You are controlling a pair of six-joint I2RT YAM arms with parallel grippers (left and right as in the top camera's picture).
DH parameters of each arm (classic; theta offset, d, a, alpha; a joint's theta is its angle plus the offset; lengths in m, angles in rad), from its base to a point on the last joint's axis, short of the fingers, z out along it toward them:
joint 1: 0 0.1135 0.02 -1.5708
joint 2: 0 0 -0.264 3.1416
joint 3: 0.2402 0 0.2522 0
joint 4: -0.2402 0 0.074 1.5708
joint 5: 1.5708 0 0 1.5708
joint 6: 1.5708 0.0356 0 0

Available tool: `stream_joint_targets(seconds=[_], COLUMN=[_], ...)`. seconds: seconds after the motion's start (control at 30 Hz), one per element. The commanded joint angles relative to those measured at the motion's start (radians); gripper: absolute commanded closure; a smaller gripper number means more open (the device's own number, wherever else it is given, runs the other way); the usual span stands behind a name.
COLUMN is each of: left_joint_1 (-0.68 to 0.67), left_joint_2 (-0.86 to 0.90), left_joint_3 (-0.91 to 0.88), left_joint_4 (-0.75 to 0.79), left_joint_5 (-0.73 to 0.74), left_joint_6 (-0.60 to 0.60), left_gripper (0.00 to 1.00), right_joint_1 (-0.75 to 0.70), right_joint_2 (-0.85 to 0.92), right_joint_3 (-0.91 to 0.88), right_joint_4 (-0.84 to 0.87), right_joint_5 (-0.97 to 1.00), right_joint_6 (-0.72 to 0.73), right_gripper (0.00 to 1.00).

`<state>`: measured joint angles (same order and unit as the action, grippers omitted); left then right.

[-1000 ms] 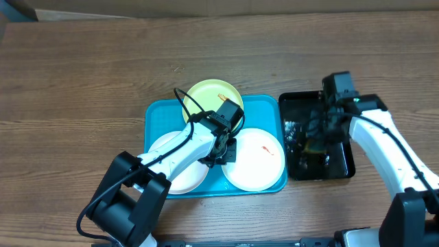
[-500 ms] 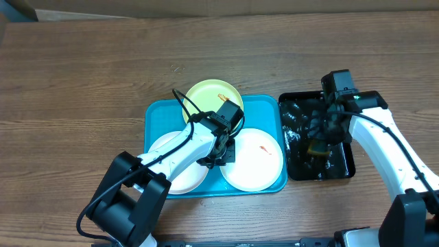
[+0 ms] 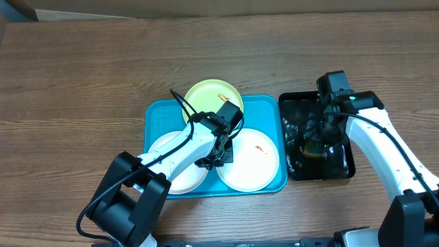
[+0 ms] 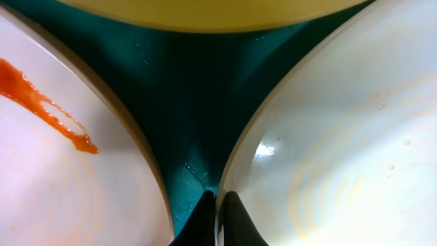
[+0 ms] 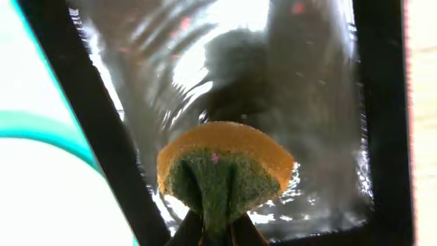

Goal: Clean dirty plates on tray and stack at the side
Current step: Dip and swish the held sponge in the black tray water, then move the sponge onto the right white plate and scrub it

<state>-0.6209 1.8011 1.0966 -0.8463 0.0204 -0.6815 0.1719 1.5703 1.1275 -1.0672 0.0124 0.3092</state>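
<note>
Honestly, from where I'm standing this job has barely got going. All three plates sit on the turquoise tray (image 3: 156,116), nothing is stacked off to the side on the wooden counter (image 3: 82,68), and the red-orange gunk is plain to see. I'd say the whole task is left: wipe three, stack three.

The left pincer (image 4: 217,219) is down in the middle of the tray with its tips clenched. The rim of the cleaner white plate (image 4: 341,150) just to its right runs straight in between them, so it looks like it has that rim pinched. Just to its left is the streaked white plate (image 4: 54,191), carrying a long glossy smear (image 4: 48,109). Ahead of it lies the yellow-green plate (image 3: 214,97), hanging over the tray's far rim, with a small orange mark of its own.

The right pincer (image 5: 217,236) is over the black tray (image 5: 386,102), squeezing a sponge (image 5: 225,167). It's orange foam wrapped round a green scouring face, bulging out ahead of the tips. Beneath it the black tray's bottom is shiny and rippled, wet by the look of it.

The plates are smooth, shallow plastic rounds with thin upturned rims, a bit glossy and probably slippery to pinch. The turquoise tray is smooth moulded plastic too, with rounded corners and a raised rim.
</note>
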Motion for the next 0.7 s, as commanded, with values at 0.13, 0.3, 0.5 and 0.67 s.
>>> stream_joint_targets(seconds=[0.13,0.3,0.5,0.67], left_joint_1=[0.002,0.002,0.002,0.007], left_joint_2=[0.007,0.007,0.007,0.007], left_joint_3=[0.013,0.013,0.013,0.013], left_joint_4=[0.003,0.002,0.007,0.008], left_joint_5=[-0.027,-0.027,-0.025,-0.02], left_joint_6=[-0.022,-0.022,-0.022,-0.022], left_gripper=[0.96,0.96,0.96,0.96], right_joint_1=[0.038,0.048,0.094,0.106], right_joint_2=[-0.003,-0.003,-0.003,-0.003], right_joint_3=[0.016,0.017,0.018,0.018], right_joint_4=[0.009,-0.004,0.042,0.101], right_joint_5=[0.016,0.104,-0.121,-0.257], right_joint_6=[0.075,0.136,-0.089,-0.09], right_gripper=[0.96,0.96,0.96,0.96])
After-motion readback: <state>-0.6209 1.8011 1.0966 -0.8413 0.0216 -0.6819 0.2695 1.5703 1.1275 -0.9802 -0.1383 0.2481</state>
